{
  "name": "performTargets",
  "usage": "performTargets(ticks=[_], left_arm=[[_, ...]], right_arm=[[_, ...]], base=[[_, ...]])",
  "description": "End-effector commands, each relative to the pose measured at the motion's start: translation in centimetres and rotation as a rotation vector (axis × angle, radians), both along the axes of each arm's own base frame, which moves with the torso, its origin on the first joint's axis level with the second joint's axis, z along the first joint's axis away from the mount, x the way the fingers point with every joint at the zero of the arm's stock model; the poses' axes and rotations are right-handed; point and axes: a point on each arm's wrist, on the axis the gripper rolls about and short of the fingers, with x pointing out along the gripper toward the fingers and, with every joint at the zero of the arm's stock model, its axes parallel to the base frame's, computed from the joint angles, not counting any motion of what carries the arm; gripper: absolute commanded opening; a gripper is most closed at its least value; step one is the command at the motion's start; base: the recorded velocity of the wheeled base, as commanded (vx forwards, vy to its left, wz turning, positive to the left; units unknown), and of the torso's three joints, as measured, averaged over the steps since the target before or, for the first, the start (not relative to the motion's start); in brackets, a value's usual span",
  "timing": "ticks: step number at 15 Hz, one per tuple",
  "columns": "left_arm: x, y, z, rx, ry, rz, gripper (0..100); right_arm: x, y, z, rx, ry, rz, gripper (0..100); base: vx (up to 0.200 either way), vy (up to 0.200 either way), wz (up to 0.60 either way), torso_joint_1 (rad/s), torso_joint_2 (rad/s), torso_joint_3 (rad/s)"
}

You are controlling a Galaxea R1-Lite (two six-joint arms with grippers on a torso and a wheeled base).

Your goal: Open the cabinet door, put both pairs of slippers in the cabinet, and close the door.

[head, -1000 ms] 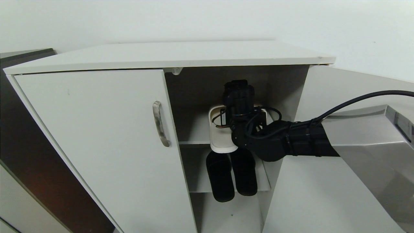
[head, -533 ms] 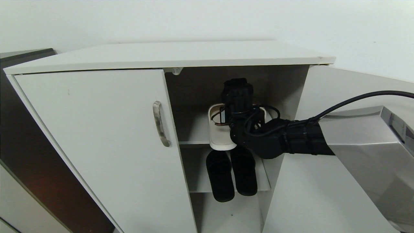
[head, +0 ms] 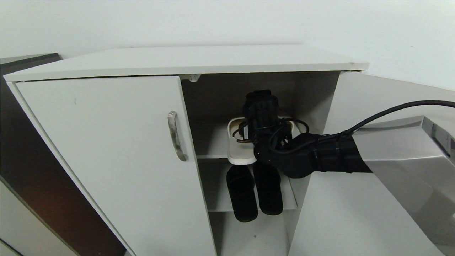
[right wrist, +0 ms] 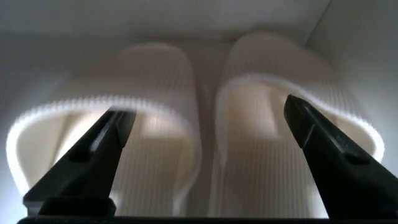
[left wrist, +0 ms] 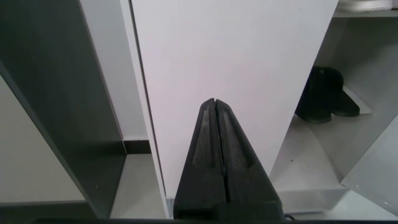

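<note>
- The left gripper [left wrist: 214,109] hangs outside the cabinet [head: 185,60], its fingers pressed together on nothing. It faces the closed left door [head: 106,153], well apart from either pair.
- The right door [head: 355,220] stands swung wide on the robot's right, with the right arm passing beside it. That arm is clearly the nearer one for the closing that remains.
- The black slippers [head: 242,195] lie side by side on the lower shelf [head: 217,192], their heels poking out past its front edge.
- Above them, the right gripper [right wrist: 205,115] sits inside the cabinet, spread wide and holding nothing, one finger in front of each slipper of the pale pair.
- The white slippers [right wrist: 155,81] rest on the upper shelf [head: 213,142], directly ahead of the claw. Their long axis runs front to back, toes deep inside, heels toward the opening. One heel overhangs the shelf edge a little.
- My reading: both pairs are stowed, so the coming move turns on drawing the claw straight back along that axis without dragging a heel.
- Against a second ago, the white heel sits slightly further in over the shelf. Against half a second ago, the right gripper has opened wide.
</note>
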Motion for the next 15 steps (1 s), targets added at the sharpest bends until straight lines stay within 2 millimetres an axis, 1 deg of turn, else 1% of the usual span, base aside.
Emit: performTargets(ticks=[1,3,5,6,8,9,10,11,14,15], left_arm=[[0.0,0.0,0.0,-0.001,0.001,0.001,0],[0.0,0.0,0.0,-0.001,0.001,0.001,0],[0.0,0.0,0.0,-0.001,0.001,0.001,0],[0.0,0.0,0.0,-0.001,0.001,0.001,0],[0.0,0.0,0.0,-0.001,0.001,0.001,0],[0.0,0.0,0.0,-0.001,0.001,0.001,0],[0.0,0.0,0.0,0.000,0.001,0.001,0],[0.0,0.0,0.0,0.000,0.001,0.001,0],[0.0,0.0,0.0,0.000,0.001,0.001,0],[0.0,0.0,0.0,0.000,0.001,0.001,0]], right_arm=[[-2.7,-0.3,1.7,0.005,-0.008,0.002,100],[-5.0,-0.4,2.4,0.000,-0.008,0.013,100],[-8.2,-0.5,2.5,-0.001,-0.009,0.054,100],[-10.2,-0.5,2.1,-0.005,-0.006,0.088,100],[-12.8,-0.8,1.2,-0.023,0.008,0.140,100],[-13.3,-0.8,1.2,-0.022,0.008,0.151,0],[-13.9,-0.9,1.3,-0.013,0.004,0.167,0],[-14.4,-1.3,1.0,-0.003,0.001,0.179,0],[-14.7,-1.7,-1.8,0.005,0.017,0.238,0],[-14.4,-1.9,-2.0,0.023,0.005,0.233,0]], base=[[0.000,0.000,0.00,0.000,0.00,0.000],[0.000,0.000,0.00,0.000,0.00,0.000],[0.000,0.000,0.00,0.000,0.00,0.000],[0.000,0.000,0.00,0.000,0.00,0.000],[0.000,0.000,0.00,0.000,0.00,0.000],[0.000,0.000,0.00,0.000,0.00,0.000],[0.000,0.000,0.00,0.000,0.00,0.000],[0.000,0.000,0.00,0.000,0.00,0.000],[0.000,0.000,0.00,0.000,0.00,0.000],[0.000,0.000,0.00,0.000,0.00,0.000]])
